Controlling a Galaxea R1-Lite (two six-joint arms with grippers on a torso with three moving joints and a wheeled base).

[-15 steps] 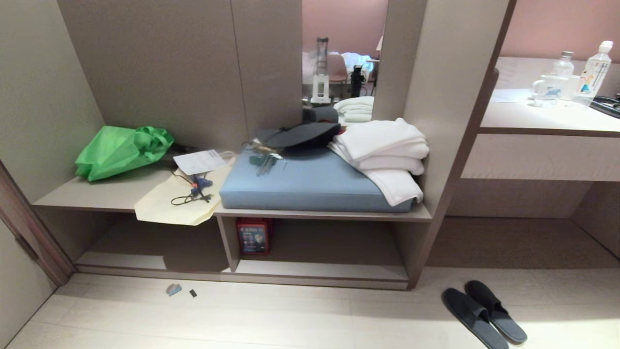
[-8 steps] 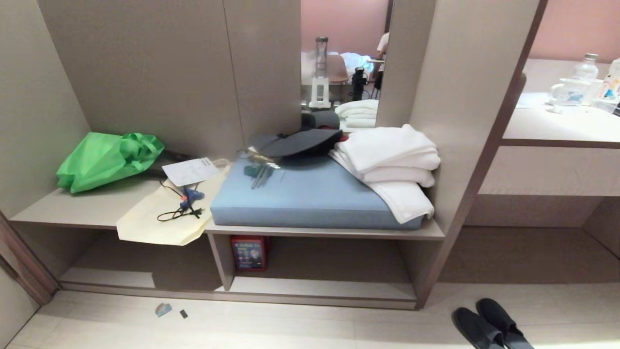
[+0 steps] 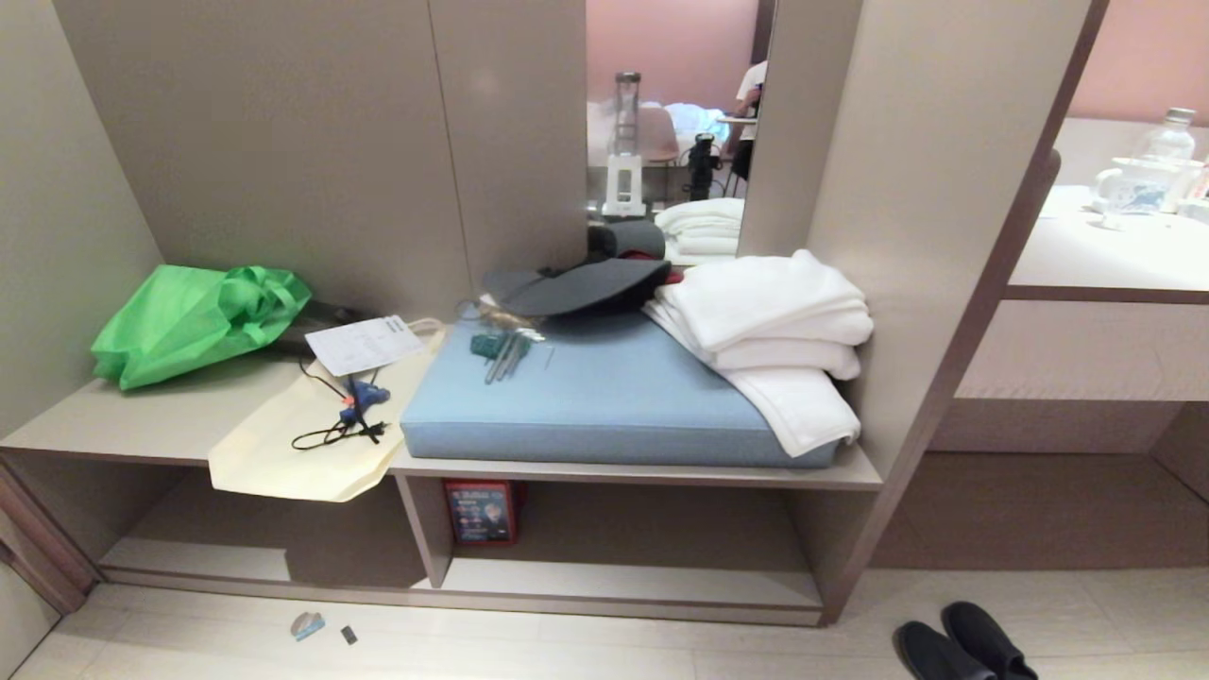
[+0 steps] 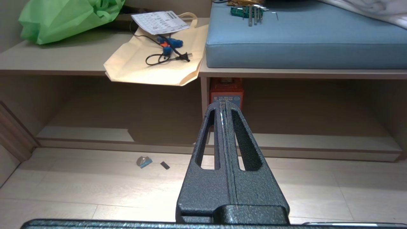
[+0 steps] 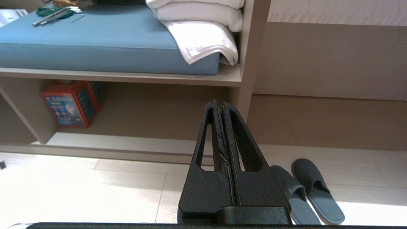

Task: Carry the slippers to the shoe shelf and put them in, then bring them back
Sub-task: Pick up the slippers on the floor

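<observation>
Slippers: side by side on the floor, to the right of the shoe shelf, untouched.
Shoe shelf: low open bay under the blue cushion; a red box stands by its divider.
Left claw: closed, empty, above the floor.
Right claw: closed, empty, near the slippers.

green bag at left end of bench top, cream tote bag beside it overhanging the front edge, blue-orange tool with black cord and printed sheet lying on the tote. blue cushion carries hex keys, dark cap, stack of folded white towels at its right end. red box under the bench. bottles on far desk.
</observation>
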